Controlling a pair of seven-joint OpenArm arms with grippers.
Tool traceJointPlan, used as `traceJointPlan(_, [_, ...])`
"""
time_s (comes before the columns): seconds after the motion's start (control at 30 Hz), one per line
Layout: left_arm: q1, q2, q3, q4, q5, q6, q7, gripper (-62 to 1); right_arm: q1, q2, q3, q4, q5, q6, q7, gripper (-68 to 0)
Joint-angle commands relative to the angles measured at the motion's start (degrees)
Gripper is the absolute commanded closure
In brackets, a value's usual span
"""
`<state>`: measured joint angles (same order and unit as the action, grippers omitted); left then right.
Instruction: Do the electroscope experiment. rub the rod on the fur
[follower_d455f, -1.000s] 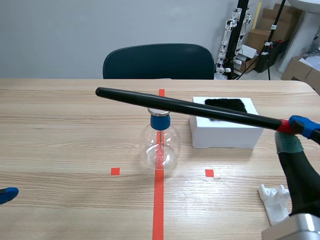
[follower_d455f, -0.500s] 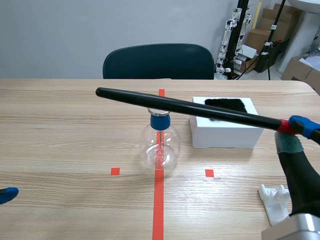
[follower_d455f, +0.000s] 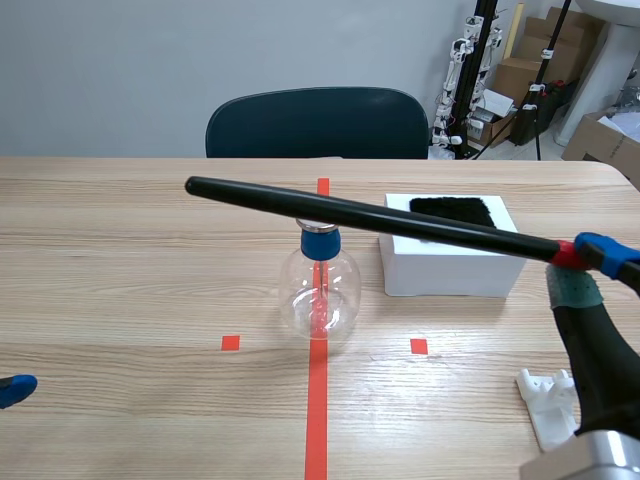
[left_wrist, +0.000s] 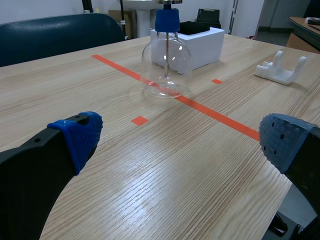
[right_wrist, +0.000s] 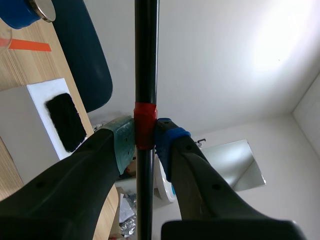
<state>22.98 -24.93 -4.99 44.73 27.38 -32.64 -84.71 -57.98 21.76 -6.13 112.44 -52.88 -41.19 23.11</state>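
Observation:
A long black rod (follower_d455f: 370, 215) with a red band near one end is held level above the table by my right gripper (follower_d455f: 585, 260), which is shut on it at the red band (right_wrist: 145, 126). The rod's shaft (right_wrist: 146, 55) is nearer the scene camera and only crosses in front of the metal cap (follower_d455f: 318, 226) of a clear glass flask (follower_d455f: 319, 290) with a blue collar. Black fur (follower_d455f: 452, 211) lies on a white block (follower_d455f: 455, 262) behind the rod's right half. My left gripper (left_wrist: 175, 137) is open low over the table, with the flask (left_wrist: 166, 60) ahead of it.
A white plastic stand (follower_d455f: 548, 398) lies near the right arm's base. A dark chair (follower_d455f: 317, 123) stands at the table's far edge. Boxes and equipment stand behind at the right.
The rod's far tip has shifted slightly left and up; the right gripper moved a touch with it. The left gripper has stayed put.

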Motion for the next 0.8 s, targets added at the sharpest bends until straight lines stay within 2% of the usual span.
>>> traceJointPlan(0.0, [-0.13,-0.35,-0.22,0.87,-0.76,-0.04,-1.22,-62.3,0.04,0.79,0.07,0.42,0.61,-1.01,0.37,-2.4])
traceJointPlan(0.5, [-0.13,-0.35,-0.22,0.87,-0.76,-0.04,-1.22,-62.3,0.04,0.79,0.07,0.42,0.63,-1.01,-0.07,-2.4])
traceJointPlan(0.77, [-0.13,-0.35,-0.22,0.87,-0.76,-0.04,-1.22,-62.3,0.04,0.79,0.11,0.42,0.63,-1.01,-1.86,-2.4])
